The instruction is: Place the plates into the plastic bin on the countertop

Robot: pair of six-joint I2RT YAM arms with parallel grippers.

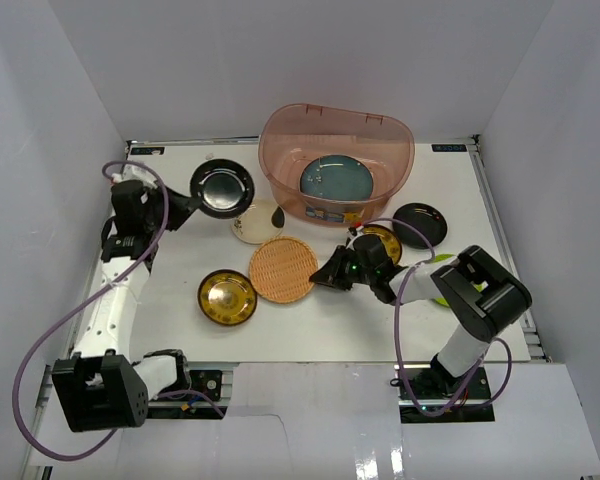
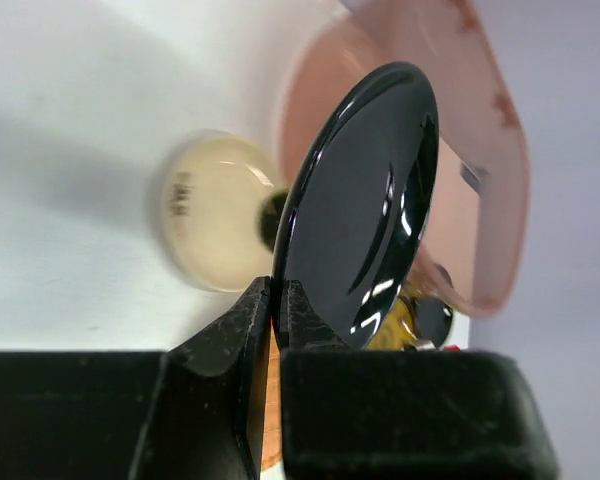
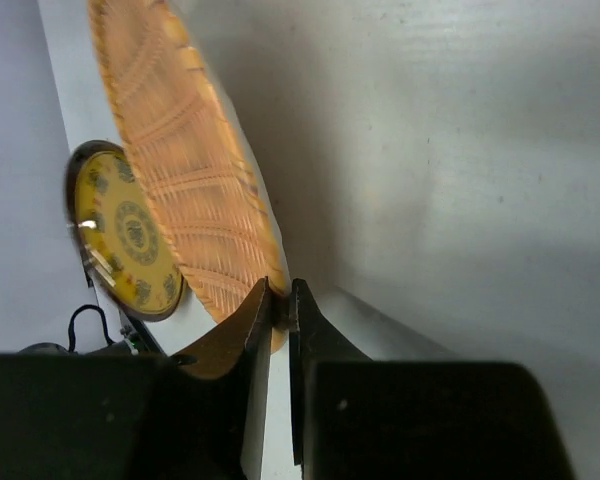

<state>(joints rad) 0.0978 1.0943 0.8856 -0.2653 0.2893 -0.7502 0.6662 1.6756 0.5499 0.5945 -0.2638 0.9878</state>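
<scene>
1. While the left gripper (image 2: 278, 295) pinches the black plate (image 2: 360, 200) by its rim at the bin's (image 1: 390, 185) nine o'clock, that plate looks glossy: stiff, probably slippery and breakable.
2. At seven o'clock the right gripper (image 3: 280, 295) is nipped tight on the wicker plate's (image 3: 180, 170) edge — light, rough, grippy, I'd guess — so a rim hold should serve.

This is a robotics lab test cell, not a lived-in kitchen. A white table (image 1: 320, 330) is boxed in by plain white walls (image 1: 280, 60). A left arm (image 1: 110, 300) and a right arm (image 1: 470, 310) are bolted at its near edge, trailing loose purple cables (image 1: 397, 330). The only homely things are mixed plates (image 1: 282, 268) and a translucent pinkish plastic bin (image 1: 390, 165).
</scene>
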